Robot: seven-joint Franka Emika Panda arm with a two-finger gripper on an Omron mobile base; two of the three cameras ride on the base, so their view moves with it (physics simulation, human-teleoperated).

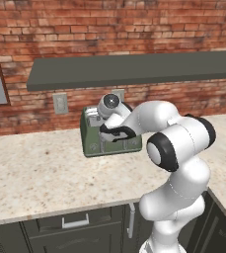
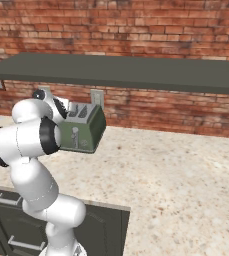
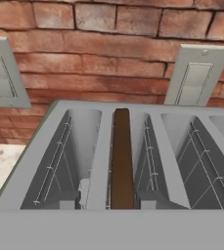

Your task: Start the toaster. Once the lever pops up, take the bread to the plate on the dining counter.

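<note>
The sage-green toaster (image 1: pixel 91 142) stands on the stone counter against the brick wall, also seen as the toaster (image 2: pixel 85 131) with a silver lever (image 2: pixel 75 136) on its front. The hand view looks straight down into the toaster's (image 3: pixel 45 146) slots. A dark brown bread (image 3: pixel 121 156) slice stands on edge in the second slot from the left. My gripper (image 3: pixel 116 195) hangs just above the slots, its tips on either side of the bread with a gap on each side, so it is open and holds nothing. My hand (image 1: pixel 115 129) covers the toaster's top.
A dark shelf (image 1: pixel 134 69) runs along the brick wall above the toaster. Two wall outlets (image 3: pixel 194 75) sit behind it. The beige counter (image 1: pixel 40 173) spreads left and right, with dark cabinets (image 1: pixel 75 222) below its front edge.
</note>
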